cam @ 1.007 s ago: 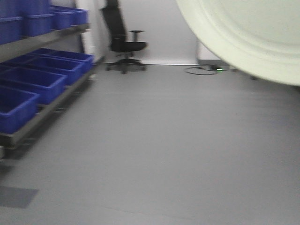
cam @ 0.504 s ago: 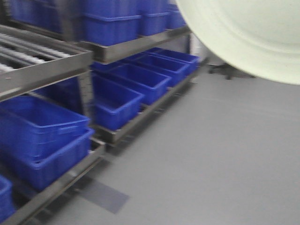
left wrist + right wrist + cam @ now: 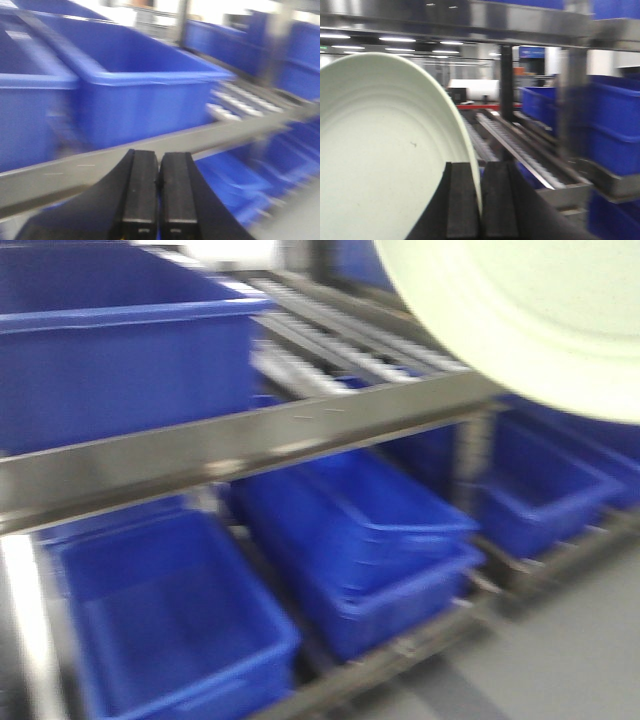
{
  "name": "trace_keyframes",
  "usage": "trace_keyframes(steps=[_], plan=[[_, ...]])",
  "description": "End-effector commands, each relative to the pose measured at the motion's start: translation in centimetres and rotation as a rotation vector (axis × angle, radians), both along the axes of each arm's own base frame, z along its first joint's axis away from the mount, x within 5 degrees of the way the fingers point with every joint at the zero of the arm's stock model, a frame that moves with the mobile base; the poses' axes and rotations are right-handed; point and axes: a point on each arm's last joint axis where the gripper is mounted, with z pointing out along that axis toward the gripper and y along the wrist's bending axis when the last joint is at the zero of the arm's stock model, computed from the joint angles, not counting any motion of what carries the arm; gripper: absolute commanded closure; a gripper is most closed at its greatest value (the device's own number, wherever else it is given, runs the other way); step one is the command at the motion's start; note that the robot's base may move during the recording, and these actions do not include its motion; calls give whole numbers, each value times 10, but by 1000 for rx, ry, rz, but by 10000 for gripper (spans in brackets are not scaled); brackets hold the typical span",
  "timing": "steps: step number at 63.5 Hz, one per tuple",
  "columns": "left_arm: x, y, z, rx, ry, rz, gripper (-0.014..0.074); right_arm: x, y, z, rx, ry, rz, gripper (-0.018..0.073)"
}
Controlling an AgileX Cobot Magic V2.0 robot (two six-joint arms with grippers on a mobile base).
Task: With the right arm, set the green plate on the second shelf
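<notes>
As R cam shows, pincer [image 3: 481,170] nips plate [image 3: 385,150]

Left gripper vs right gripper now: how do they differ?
The right gripper is shut on the rim of the green plate; the left gripper is shut on nothing. The right gripper faces a roller lane; the left gripper faces a blue bin. Both are black.
</notes>
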Motion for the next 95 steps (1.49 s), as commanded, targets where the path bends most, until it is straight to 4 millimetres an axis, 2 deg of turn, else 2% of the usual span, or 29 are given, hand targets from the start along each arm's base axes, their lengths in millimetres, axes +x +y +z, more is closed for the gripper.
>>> trace_keyframes(steps=[1,76,95], plan=[[0,0,-5,-20,-63,-2,466,-3,-4,19,33,-122,-41,508],[0,0,-5,-20,-63,-2,466,-3,-4,19,33,-122,-41,508],[0,0,-5,-20,-63,-2,466,-6,-8,25,58,-194,-72,508]])
